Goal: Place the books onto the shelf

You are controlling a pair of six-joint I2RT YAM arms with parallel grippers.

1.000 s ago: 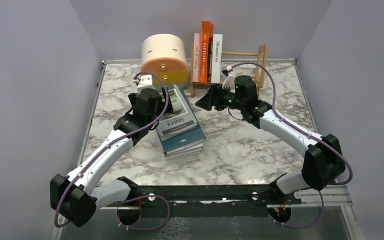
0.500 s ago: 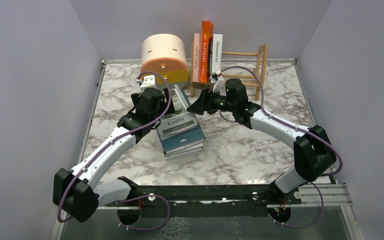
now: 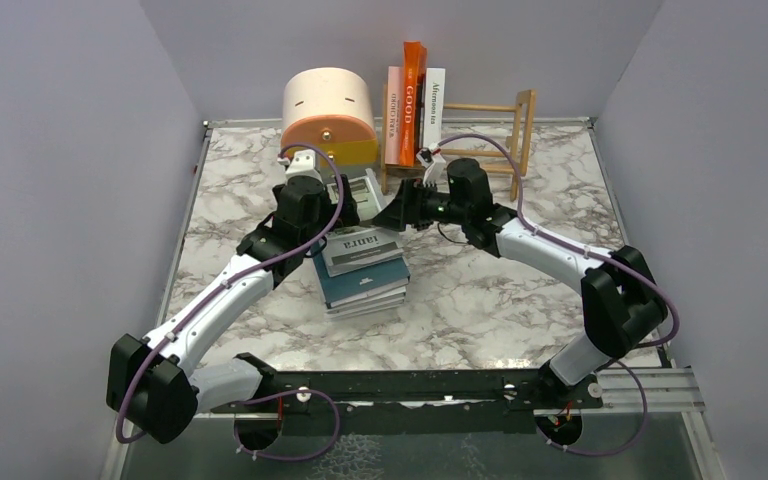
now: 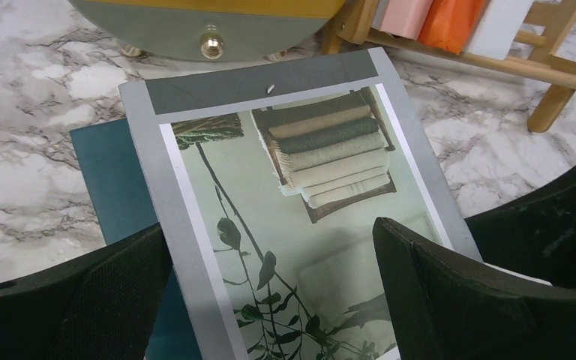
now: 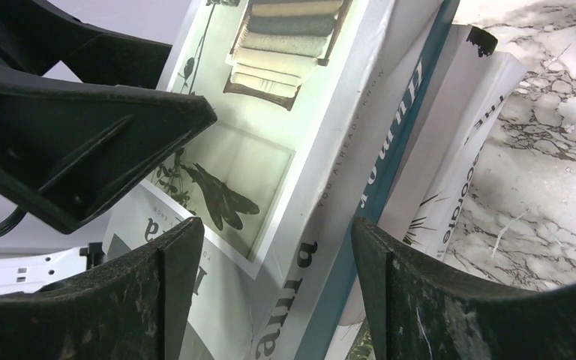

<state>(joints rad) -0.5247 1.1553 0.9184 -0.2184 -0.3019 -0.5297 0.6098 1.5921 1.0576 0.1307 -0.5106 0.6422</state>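
Several books (image 3: 365,272) lie stacked in the middle of the table. On top lies a white book with a green plant cover (image 4: 292,210), over a teal one (image 4: 109,187). My left gripper (image 4: 270,289) is open, one finger over the plant cover and the other pushing the book's left edge to the right. My right gripper (image 5: 277,292) is open at the middle of the stack's right side, its fingers either side of the book spines (image 5: 337,247) without touching them. The wooden shelf (image 3: 505,107) at the back holds pink (image 3: 393,115), orange (image 3: 413,100) and white (image 3: 433,115) books upright at its left end.
A round cream, orange and yellow drawer box (image 3: 328,115) stands left of the shelf, close behind the stack. Both grippers (image 3: 345,200) (image 3: 390,215) sit almost tip to tip over the stack. Grey walls close in the marble table on three sides.
My right gripper has swung left from in front of the shelf to the right side of the stack. My left gripper has crept a little farther right, pushing the top book.
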